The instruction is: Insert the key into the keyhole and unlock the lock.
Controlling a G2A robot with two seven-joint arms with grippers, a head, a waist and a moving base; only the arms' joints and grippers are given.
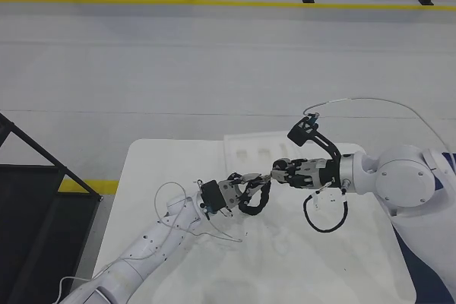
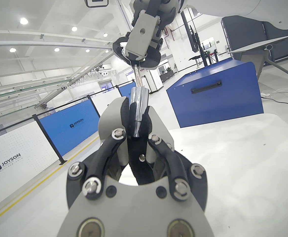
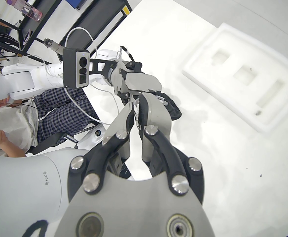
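Observation:
Above the middle of the white table, my left gripper is shut on a chrome lock, which stands out past its fingertips. A black cable loop hangs from the lock. Facing it from the other side, my right gripper is shut on the key's black head. The silver key blade runs straight from the right gripper to the lock's end and touches it. How deep it sits I cannot tell. In the right wrist view my right gripper pinches the key, with the black cable just beyond.
A white foam tray with several empty recesses lies at the table's far edge behind the grippers. A black rack stands off the table's left side. A thin black cable loop hangs under the right arm.

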